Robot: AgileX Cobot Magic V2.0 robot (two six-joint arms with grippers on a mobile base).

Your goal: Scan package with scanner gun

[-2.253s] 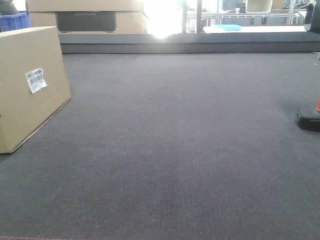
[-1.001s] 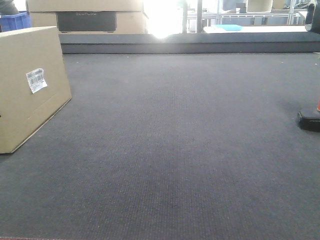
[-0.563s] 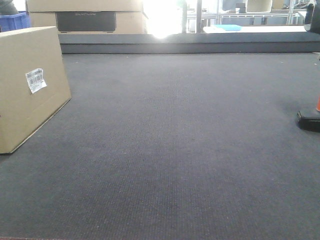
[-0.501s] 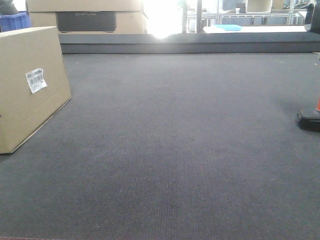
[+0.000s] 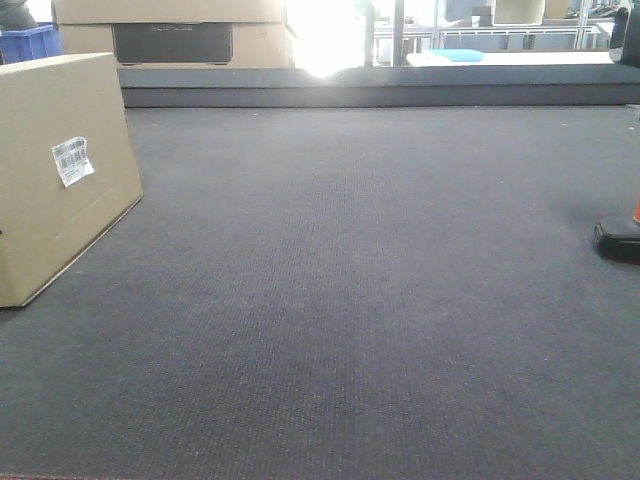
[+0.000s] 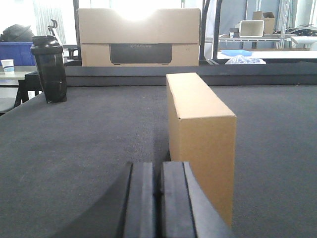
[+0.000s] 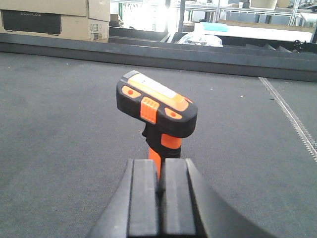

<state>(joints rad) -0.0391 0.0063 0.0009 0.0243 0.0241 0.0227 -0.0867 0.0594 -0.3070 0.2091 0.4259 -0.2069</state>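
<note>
The package [image 5: 60, 180], a plain brown box with a white barcode sticker [image 5: 72, 160], stands on the dark mat at the far left. In the left wrist view the package [image 6: 200, 134] stands end-on just ahead and slightly right of my left gripper [image 6: 158, 171], which is shut with nothing in it. The scanner gun [image 7: 157, 106], with a black head and an orange handle, stands upright straight ahead of my right gripper [image 7: 160, 166], also shut and empty. Only part of the scanner gun shows at the right edge of the front view. Neither gripper shows there.
Larger stacked cardboard boxes with a dark panel [image 5: 170, 35] sit behind a raised ledge [image 5: 380, 85] at the back. A black shaker bottle [image 6: 49, 69] stands at the far left of the mat. A blue crate [image 5: 28, 42] is behind the package.
</note>
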